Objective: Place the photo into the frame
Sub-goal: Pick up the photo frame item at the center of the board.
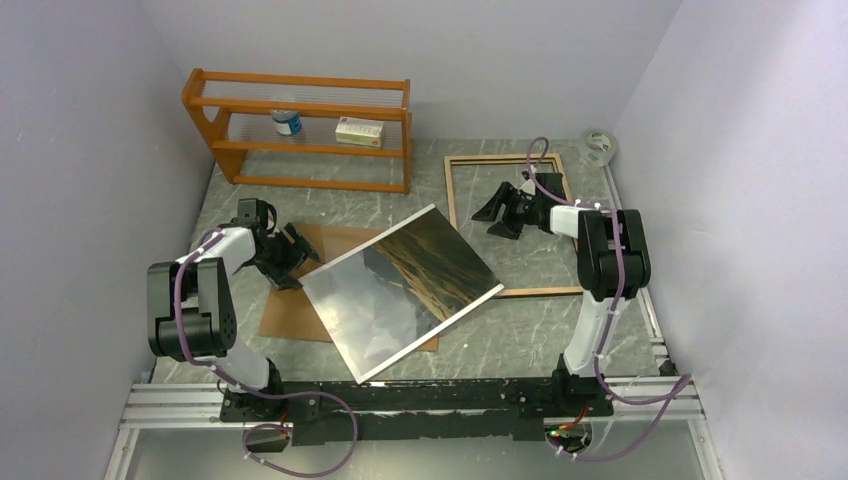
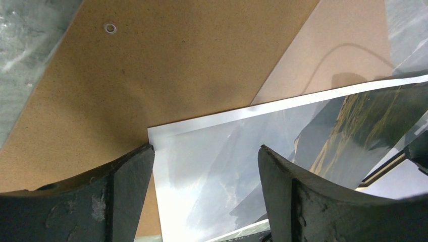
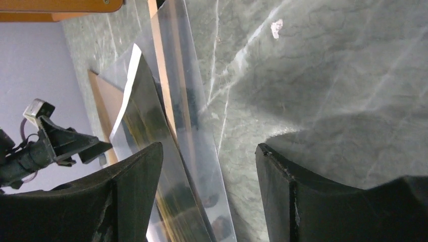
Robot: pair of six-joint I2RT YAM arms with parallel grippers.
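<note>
The photo (image 1: 400,290) lies picture-up and askew in the middle of the table, its left part on the brown backing board (image 1: 285,310) and its right corner over the frame's near left corner. The frame (image 1: 449,195) lies wood side up at the back right. My left gripper (image 1: 290,255) is open over the board, and the photo's left corner (image 2: 212,166) lies between its fingers (image 2: 126,171). My right gripper (image 1: 500,212) is open and empty over bare table inside the frame. The right wrist view shows the photo's edge (image 3: 146,116) and the frame bar (image 3: 161,65) to the left.
An orange-brown shelf rack (image 1: 300,125) stands at the back left with a bottle (image 1: 286,122) and a small box (image 1: 359,132). A tape roll (image 1: 598,146) lies at the back right. A clear sheet (image 2: 333,55) lies over part of the board. Walls close in both sides.
</note>
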